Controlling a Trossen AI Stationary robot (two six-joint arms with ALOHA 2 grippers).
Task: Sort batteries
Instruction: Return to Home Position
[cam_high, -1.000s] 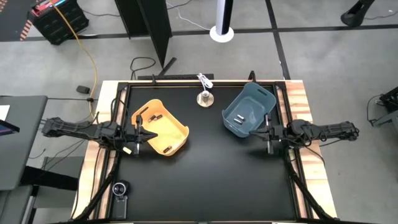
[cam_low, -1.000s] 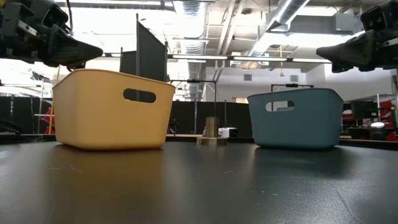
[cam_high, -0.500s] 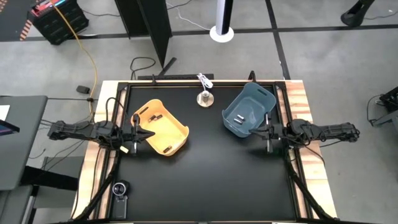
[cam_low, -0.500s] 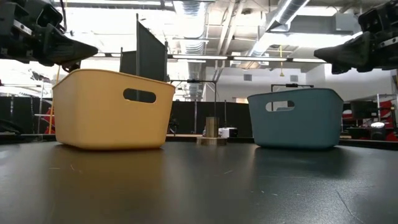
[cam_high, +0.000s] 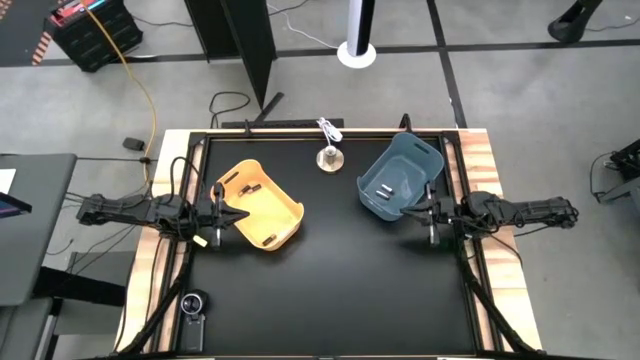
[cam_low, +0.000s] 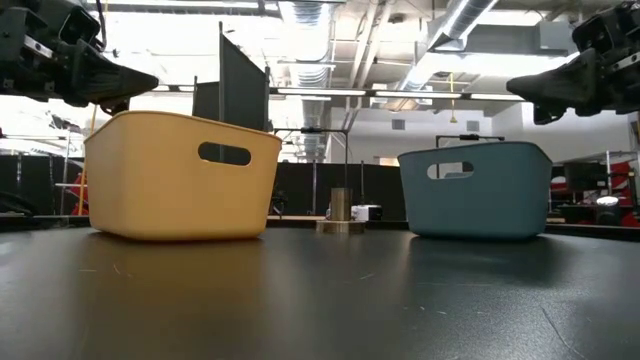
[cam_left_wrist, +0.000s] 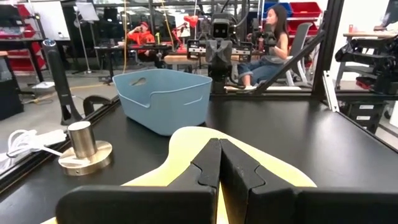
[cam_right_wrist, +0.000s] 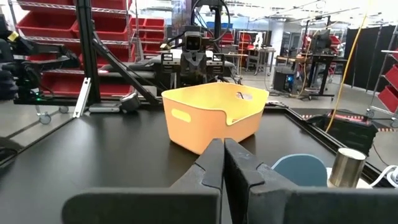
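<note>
a flat black table top (cam_high: 330, 290) is seen with no loose batteries on it. a yellow plastic bin (cam_high: 297, 213) is set toward the left arm's side and a blue plastic bin (cam_high: 425, 158) toward the right arm's, probably so each arm reaches one. the left gripper (cam_high: 240, 213) is held above the yellow bin's near edge, the right gripper (cam_high: 412, 210) beside the blue bin; both have fingers pressed together on nothing, which suits a retreat to rest. silvery batteries (cam_high: 383, 192) lie inside the blue bin, dark batteries (cam_high: 250, 188) inside the yellow one.

Silvery batteries (cam_high: 384, 191) lie in the blue bin (cam_high: 417, 163), dark batteries (cam_high: 249, 188) in the yellow bin (cam_high: 277, 222).
</note>
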